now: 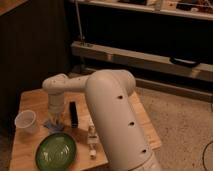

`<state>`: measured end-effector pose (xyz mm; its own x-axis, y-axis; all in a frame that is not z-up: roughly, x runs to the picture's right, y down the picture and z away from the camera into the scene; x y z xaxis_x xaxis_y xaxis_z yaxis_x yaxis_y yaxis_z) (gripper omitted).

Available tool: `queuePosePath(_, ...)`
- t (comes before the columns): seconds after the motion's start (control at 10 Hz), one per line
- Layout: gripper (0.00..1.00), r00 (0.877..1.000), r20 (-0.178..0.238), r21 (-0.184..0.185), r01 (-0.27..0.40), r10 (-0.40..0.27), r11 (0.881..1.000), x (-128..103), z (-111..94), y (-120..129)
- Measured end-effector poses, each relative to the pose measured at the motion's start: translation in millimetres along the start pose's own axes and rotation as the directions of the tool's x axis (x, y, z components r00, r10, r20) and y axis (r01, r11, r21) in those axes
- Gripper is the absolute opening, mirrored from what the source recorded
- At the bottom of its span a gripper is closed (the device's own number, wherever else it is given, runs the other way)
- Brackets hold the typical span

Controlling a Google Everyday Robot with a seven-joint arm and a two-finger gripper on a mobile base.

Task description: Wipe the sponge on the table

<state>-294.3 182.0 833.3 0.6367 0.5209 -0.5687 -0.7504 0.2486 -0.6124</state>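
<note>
**Robot arm bears down on a sponge**

The white arm [107, 100] bends low, setting its jaws on the light-blue sponge [51, 124], which lies on the tabletop [32, 100] between cup [26, 121] and black bar [73, 114], seemingly pressing it for wiping. Whether they grip it, I cannot tell.

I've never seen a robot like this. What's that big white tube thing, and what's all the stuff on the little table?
That white tube is a robot's arm, bent like an elbow. The one camera looks down on it from above. At its tip is the gripper, its hand, right at the small blue sponge on the wooden table. Whether it holds the sponge, I can't tell. Nearby sit a white cup, a black bar, a green plate and a small pale thing.
</note>
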Motion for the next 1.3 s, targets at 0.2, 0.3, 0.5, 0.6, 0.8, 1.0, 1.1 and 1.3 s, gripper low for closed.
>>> queuePosePath(0.2,0.14,1.000,-0.014,0.026,0.005,-0.004,1.000,-2.9,1.0,3.2)
queuePosePath(0.3,0.14,1.000,-0.023,0.039,0.004,-0.003,0.999,-3.8,2.1,2.2)
queuePosePath(0.5,0.14,1.000,-0.029,0.062,0.000,0.002,0.998,-6.1,1.3,2.1)
queuePosePath(0.6,0.14,1.000,-0.024,0.073,-0.006,0.008,0.997,-7.6,-2.4,-0.4)
queuePosePath(0.8,0.14,1.000,-0.014,0.098,-0.027,0.028,0.995,-11.9,-14.6,-4.4)
queuePosePath(1.0,0.14,0.999,-0.013,0.119,-0.038,0.039,0.992,-21.0,-22.5,-6.0)
queuePosePath(1.1,0.14,0.999,-0.023,0.135,-0.043,0.046,0.990,-28.4,-22.7,-7.2)
queuePosePath(1.3,0.14,0.998,-0.039,0.154,-0.043,0.049,0.987,-42.5,-19.9,-4.4)
